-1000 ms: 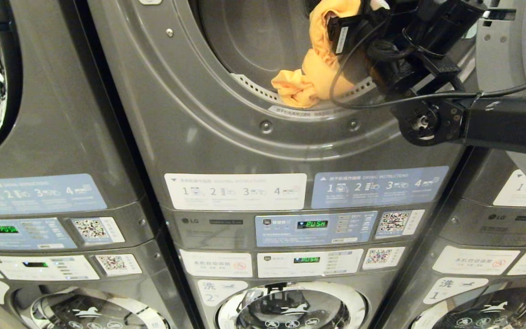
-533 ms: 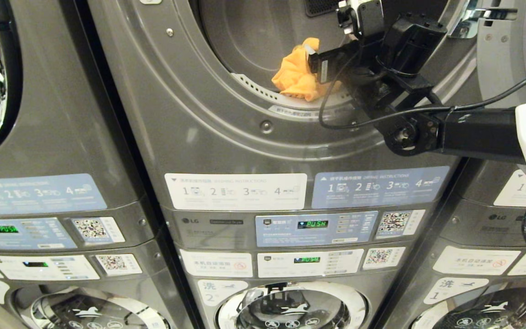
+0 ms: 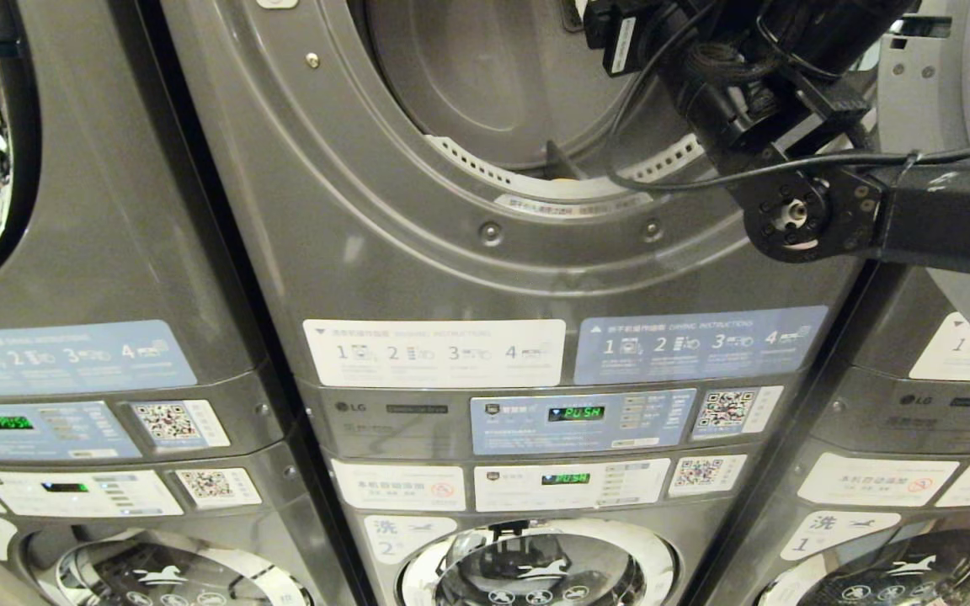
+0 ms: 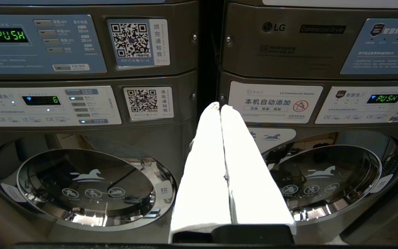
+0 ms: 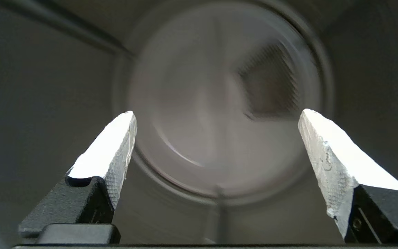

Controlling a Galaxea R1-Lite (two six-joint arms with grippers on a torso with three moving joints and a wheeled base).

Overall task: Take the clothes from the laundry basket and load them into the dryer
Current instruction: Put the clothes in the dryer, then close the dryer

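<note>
1. The right gripper stands wide apart and grasps nothing; its two white fingertips frame the bare grey drum, seen blurred in the right wrist view.
2. In the head view the right arm reaches from the right edge of the frame up into the dryer opening at the top centre, its black wrist and cables crossing the lower right of the opening.
3. The dryer stands open, its perforated rim showing along the bottom of the opening (a tiny yellow speck sits there at the rim, too small to tell what it is).
4. The clothes cannot be made out in any view, and the laundry basket is out of frame.
5. The left gripper is pressed together, white fingers touching along their length, holding nothing; it points at the gap between two washers low in the left wrist view.
6. Green "PUSH" displays glow on the control panels at centre frame.
</note>
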